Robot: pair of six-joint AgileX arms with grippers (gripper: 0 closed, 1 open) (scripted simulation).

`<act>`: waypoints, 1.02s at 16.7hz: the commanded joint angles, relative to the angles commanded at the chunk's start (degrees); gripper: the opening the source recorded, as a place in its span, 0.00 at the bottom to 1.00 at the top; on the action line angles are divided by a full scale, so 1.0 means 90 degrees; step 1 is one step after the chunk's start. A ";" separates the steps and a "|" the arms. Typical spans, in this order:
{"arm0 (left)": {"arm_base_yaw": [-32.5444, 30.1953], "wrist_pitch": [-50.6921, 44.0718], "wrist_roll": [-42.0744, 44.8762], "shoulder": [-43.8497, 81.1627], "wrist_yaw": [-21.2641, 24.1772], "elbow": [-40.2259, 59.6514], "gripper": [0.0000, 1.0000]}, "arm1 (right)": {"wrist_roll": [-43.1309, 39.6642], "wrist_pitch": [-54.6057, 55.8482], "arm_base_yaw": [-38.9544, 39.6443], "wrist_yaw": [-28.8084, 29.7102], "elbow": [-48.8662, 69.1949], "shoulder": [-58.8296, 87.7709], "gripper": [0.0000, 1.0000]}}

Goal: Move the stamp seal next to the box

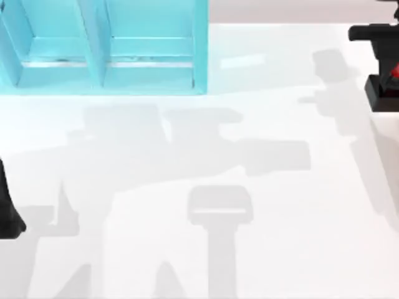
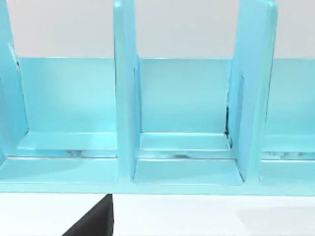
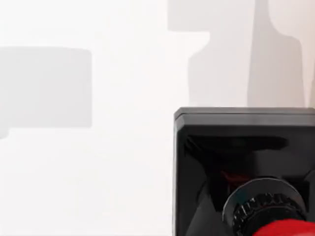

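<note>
White tabletop (image 1: 206,156), smooth and unmarked, carried soft grey shadows of the arms across its middle when you looked down on it. Item one: a light blue box (image 1: 106,50) stood at the far left of the table, its open front showing upright dividers and separate compartments; your left wrist view faced it head on (image 2: 187,123), and no label or writing could be read on it. Item two: the stamp seal (image 1: 385,87) sat at the far right edge of the table, well apart from the box, its black block base dark against the white and a speck of red knob just visible above it. Your right wrist view looked down on the same stamp seal (image 3: 246,162) at close range, with the black square base, a ribbed dark collar and the glossy red handle at the frame's edge. Item three: your right arm (image 1: 374,34) hung over that stamp as a black bar; whether its fingers were spread or closed you could not tell. Item four: your left arm (image 1: 7,212) rested at the table's left edge, its grip likewise not readable. Nothing lay between stamp and box.
</note>
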 joint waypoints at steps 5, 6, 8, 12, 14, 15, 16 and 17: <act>0.0000 0.0000 0.0000 0.0000 0.0000 0.0000 1.00 | -0.0446 -0.0033 -0.0458 -0.0051 -0.0302 -0.0325 0.00; 0.0000 0.0000 0.0000 0.0000 0.0000 0.0000 1.00 | -0.0446 -0.0033 -0.0458 -0.0051 -0.0302 -0.0325 0.00; 0.0000 0.0000 0.0000 0.0000 0.0000 0.0000 1.00 | -0.0432 -0.0005 -0.0438 -0.0038 -0.0299 -0.0303 0.00; 0.0000 0.0000 0.0000 0.0000 0.0000 0.0000 1.00 | -0.0429 0.0656 -0.0438 -0.0047 -0.0980 -0.0349 0.00; 0.0000 0.0000 0.0000 0.0000 0.0000 0.0000 1.00 | -0.0427 0.1123 -0.0433 -0.0038 -0.1496 -0.0350 0.00; 0.0000 0.0000 0.0000 0.0000 0.0000 0.0000 1.00 | -0.0425 0.1346 -0.0431 -0.0042 -0.1720 -0.0348 0.00; 0.0000 0.0000 0.0000 0.0000 0.0000 0.0000 1.00 | -0.0424 0.1505 -0.0430 -0.0044 -0.1878 -0.0348 0.00; 0.0000 0.0000 0.0000 0.0000 0.0000 0.0000 1.00 | -0.0423 0.1599 -0.0432 -0.0046 -0.1970 -0.0356 0.00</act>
